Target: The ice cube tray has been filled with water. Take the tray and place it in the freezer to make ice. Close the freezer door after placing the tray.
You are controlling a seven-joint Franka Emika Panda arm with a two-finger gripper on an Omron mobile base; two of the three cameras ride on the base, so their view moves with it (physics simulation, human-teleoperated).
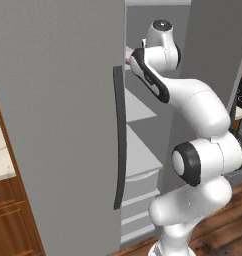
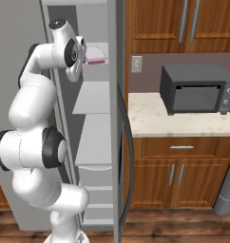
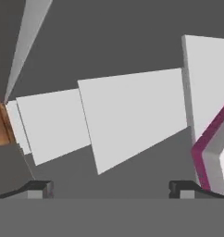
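Lying flat on freezer [image 2: 95,102] shelf, ice cube tray [image 2: 95,55] long axis running front-to-back.

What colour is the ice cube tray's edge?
Magenta-pink edge on the pale ice cube tray, clearest in the hand view.

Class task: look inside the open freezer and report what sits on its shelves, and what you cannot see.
Inside the freezer, the ice cube tray lies on the top shelf. Lower shelves look bare, with drawers beneath. The arm hides the tray's near end; drawer contents are unseen.
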